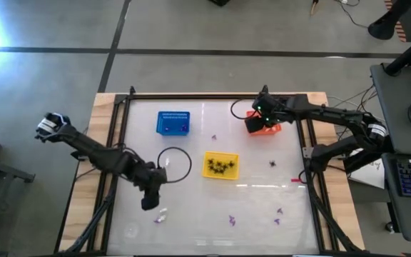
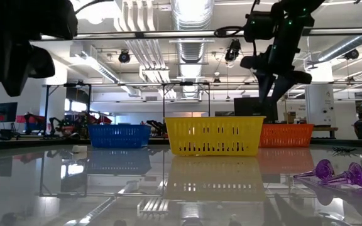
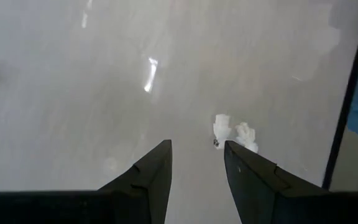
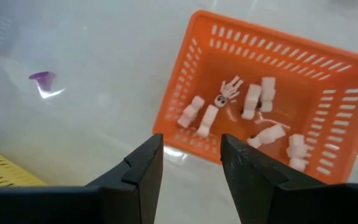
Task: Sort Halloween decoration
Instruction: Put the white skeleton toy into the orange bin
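Just ahead of the left gripper (image 3: pixel 196 163), spread and empty, lies a white trinket (image 3: pixel 234 133) at one o'clock. It looks light, stiff and skittish on slick glass (pinch its middle). Right gripper (image 4: pixel 191 160) hangs released by the orange basket (image 4: pixel 185 81).

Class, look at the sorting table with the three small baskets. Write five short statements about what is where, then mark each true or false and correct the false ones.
1. The orange basket holds white trinkets. True.
2. The yellow basket holds purple trinkets. False: it holds black spider-like ones.
3. The right end effector is open and empty above the table next to the orange basket. True.
4. The left end effector grips a white trinket. False: it is open, and the white trinket lies on the table just ahead of it.
5. Every purple trinket is already in a basket. False: several purple trinkets lie loose on the table.
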Controlling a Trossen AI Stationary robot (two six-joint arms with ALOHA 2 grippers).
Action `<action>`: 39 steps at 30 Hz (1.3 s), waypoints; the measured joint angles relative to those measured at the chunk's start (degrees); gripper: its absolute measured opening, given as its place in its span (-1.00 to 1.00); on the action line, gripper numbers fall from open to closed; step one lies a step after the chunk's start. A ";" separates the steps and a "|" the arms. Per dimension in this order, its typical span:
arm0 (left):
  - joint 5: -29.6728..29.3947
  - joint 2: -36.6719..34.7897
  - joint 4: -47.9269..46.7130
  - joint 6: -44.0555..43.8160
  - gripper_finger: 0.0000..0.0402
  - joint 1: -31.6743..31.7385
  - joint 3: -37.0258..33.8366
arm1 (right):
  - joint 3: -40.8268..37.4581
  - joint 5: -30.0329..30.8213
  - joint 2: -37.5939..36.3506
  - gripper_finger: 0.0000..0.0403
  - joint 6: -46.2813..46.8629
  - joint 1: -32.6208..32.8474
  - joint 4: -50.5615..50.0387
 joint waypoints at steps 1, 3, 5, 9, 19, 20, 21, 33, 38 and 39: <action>-1.22 0.00 0.18 -0.76 -0.36 -0.88 0.01 | 0.00 0.00 0.00 -0.24 0.57 0.40 -0.02; -2.83 0.35 0.13 -2.17 -0.36 -2.22 0.01 | 0.00 0.02 0.00 -0.25 1.53 1.28 0.00; -3.02 1.14 0.28 -3.12 -0.36 -3.28 0.01 | 0.00 0.00 0.00 -0.26 2.87 2.32 -0.02; -3.02 3.20 2.68 -3.63 -0.36 -5.31 0.01 | 0.00 -0.01 0.00 -0.26 4.45 4.81 -0.01; -2.97 10.32 7.26 -5.56 -0.36 -9.79 0.01 | 0.00 -0.17 -0.02 -0.27 8.78 10.62 -0.02; -2.97 10.89 7.24 -5.58 -0.36 -10.25 0.01 | 0.00 -0.17 -0.02 -0.27 9.28 10.97 -0.02; -2.97 11.48 7.29 -5.58 -0.36 -10.57 0.01 | 0.00 -0.17 -0.02 -0.27 9.77 11.28 -0.02; -2.97 17.40 11.75 -6.15 -0.36 -11.45 0.01 | 0.00 0.00 -0.02 -0.26 12.23 14.45 0.00; -2.97 21.02 11.77 -6.20 -0.36 -11.43 0.24 | 0.00 -0.01 -0.02 -0.26 12.36 15.59 0.00; -2.97 21.63 11.76 -6.22 -0.36 -11.43 0.30 | 0.00 -0.01 -0.02 -0.26 12.40 15.81 0.00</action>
